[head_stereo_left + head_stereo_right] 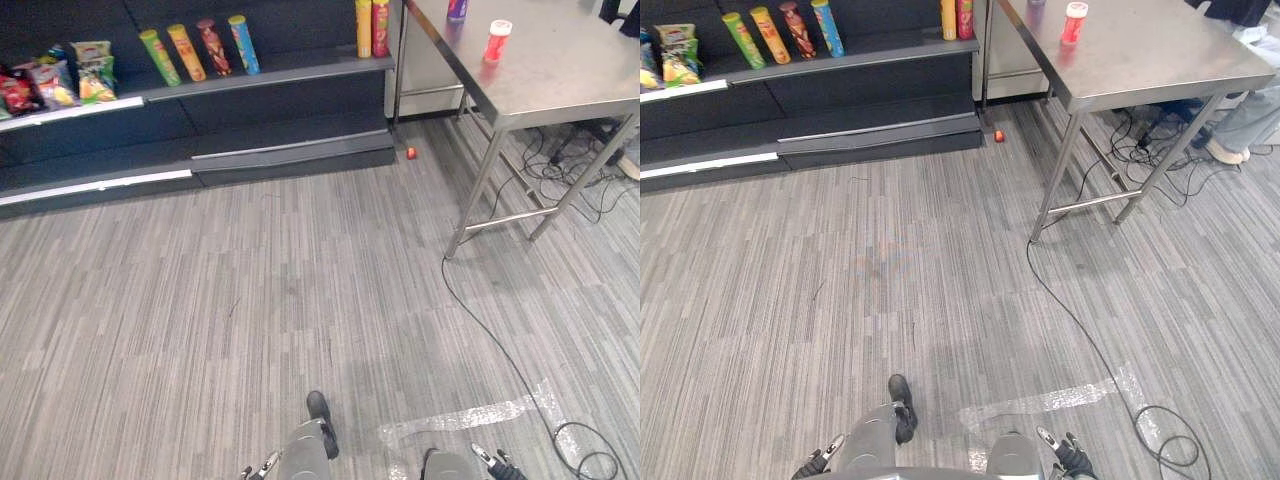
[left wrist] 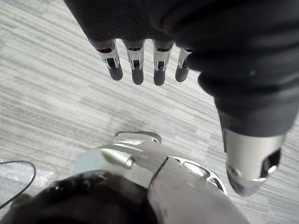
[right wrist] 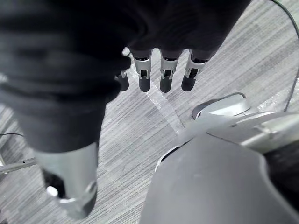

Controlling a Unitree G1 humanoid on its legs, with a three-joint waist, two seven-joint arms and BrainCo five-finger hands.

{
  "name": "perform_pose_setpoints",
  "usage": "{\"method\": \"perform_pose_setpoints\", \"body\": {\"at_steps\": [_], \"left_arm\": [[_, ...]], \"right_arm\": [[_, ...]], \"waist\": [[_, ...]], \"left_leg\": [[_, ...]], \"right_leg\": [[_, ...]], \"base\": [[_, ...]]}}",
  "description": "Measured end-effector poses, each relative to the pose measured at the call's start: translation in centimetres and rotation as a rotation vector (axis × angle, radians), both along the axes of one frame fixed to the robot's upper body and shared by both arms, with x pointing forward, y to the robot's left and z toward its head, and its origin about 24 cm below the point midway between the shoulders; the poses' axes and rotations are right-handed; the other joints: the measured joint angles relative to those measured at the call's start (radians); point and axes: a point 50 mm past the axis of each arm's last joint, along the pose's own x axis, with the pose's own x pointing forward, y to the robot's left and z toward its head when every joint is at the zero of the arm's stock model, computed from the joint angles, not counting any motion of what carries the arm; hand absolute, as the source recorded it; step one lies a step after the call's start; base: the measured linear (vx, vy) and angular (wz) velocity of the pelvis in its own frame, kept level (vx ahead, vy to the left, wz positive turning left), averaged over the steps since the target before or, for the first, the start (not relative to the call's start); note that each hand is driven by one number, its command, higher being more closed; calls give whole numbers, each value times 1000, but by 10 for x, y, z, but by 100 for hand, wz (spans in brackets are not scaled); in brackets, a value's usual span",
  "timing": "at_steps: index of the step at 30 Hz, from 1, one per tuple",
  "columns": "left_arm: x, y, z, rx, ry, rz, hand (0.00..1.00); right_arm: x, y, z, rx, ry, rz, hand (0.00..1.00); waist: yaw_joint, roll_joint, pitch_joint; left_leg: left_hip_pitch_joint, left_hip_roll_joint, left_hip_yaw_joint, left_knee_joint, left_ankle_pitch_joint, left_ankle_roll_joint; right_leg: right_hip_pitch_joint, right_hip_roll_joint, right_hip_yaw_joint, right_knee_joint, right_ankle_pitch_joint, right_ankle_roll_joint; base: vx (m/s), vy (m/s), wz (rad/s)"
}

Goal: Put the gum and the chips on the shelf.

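At one o'clock in the left eye view, the gum (image 1: 497, 40), a red bottle with a pale lid, stands on the steel worktop (image 1: 560, 75). A purple canister (image 1: 457, 9) stands beyond it. At eleven o'clock the dark shelf (image 1: 300, 72) carries chip tubes (image 1: 186, 52) and snack bags (image 1: 95, 70).

In the right eye view, the left hand (image 1: 818, 462) shows at seven o'clock and the right hand (image 1: 1070, 458) at five o'clock.

In the left wrist view, the left hand's fingers (image 2: 137, 70) hang straight over the floor (image 2: 46, 93), holding nothing.

In the right wrist view, the right hand's fingers (image 3: 164, 77) are equally straight and empty.
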Motion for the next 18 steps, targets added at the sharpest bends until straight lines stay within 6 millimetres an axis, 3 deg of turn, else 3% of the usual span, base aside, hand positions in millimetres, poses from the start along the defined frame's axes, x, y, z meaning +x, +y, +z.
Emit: {"method": "perform_pose_setpoints", "body": {"at_steps": [1,3,4,6,9,10,11,12,13,14,15,16,18], "left_arm": [[-1,2,0,5,3,-1,0],[2,9,2,30,-5,-20,0],[1,9,2,30,-1,-23,0],[0,6,1,29,7,-55,0],[1,5,2,44,19,-167,0],[6,5,2,51,12,-206,0],[8,6,3,56,6,-219,0],[10,5,3,61,8,-250,0],[11,3,3,60,9,-266,0],[12,0,3,56,8,-287,0],[12,0,3,55,7,-287,0],[13,0,3,55,5,-286,0],[17,-2,3,47,-5,-274,0]], "right_arm": [[0,1,0,2,0,5,0],[-2,8,-2,23,6,-8,0],[-4,7,-3,21,12,-10,0],[-7,5,-3,20,14,-32,0],[-8,1,-2,12,11,-34,0],[-9,2,-2,13,12,-33,0],[-8,2,-2,14,10,-33,0],[-7,2,-1,10,8,-34,0],[-7,1,-1,9,6,-36,0],[-3,1,0,3,-10,-33,0],[-2,1,1,2,-15,-28,0],[3,3,1,5,-30,-22,0],[5,6,1,8,-34,-9,0]], "waist": [[0,-8,-11],[-5,-39,-35],[-2,-40,-43],[-2,-32,-51],[-9,-24,-68],[-24,-26,-69],[-30,-27,-68],[-33,-23,-61],[-33,-15,-54],[-35,-6,-49],[-41,-2,-48],[-56,-2,-47],[-57,5,-42]], "left_leg": [[-7,-14,15,17,-30,16],[-8,-91,53,36,-96,48],[18,-123,75,27,-119,61],[81,-155,102,-2,-129,90],[214,-198,122,-83,-145,112],[286,-213,120,-122,-155,128],[313,-219,115,-138,-156,129],[380,-228,115,-178,-157,128],[417,-230,120,-201,-158,127],[479,-229,132,-237,-161,121],[493,-227,134,-244,-165,115],[513,-220,136,-259,-183,98],[530,-196,152,-256,-211,64]], "right_leg": [[6,-11,14,-11,6,5],[-8,-74,45,37,75,31],[-23,-103,78,79,105,49],[-57,-123,118,187,148,29],[-167,-153,121,484,339,-25],[-230,-166,100,669,368,-31],[-252,-169,87,743,360,-40],[-289,-166,40,837,287,-51],[-304,-165,3,860,240,-58],[-336,-151,-85,840,155,-56],[-347,-143,-116,808,137,-55],[-366,-123,-173,708,127,-60],[-397,-65,-207,466,140,-48]], "base": [[562,494,-35],[510,350,-12],[434,304,-12],[419,301,-22],[360,236,-16],[351,183,5],[409,167,5],[254,75,-6],[293,78,-26],[244,51,-25],[264,12,-15],[200,-34,-1],[204,-112,-15]]}}
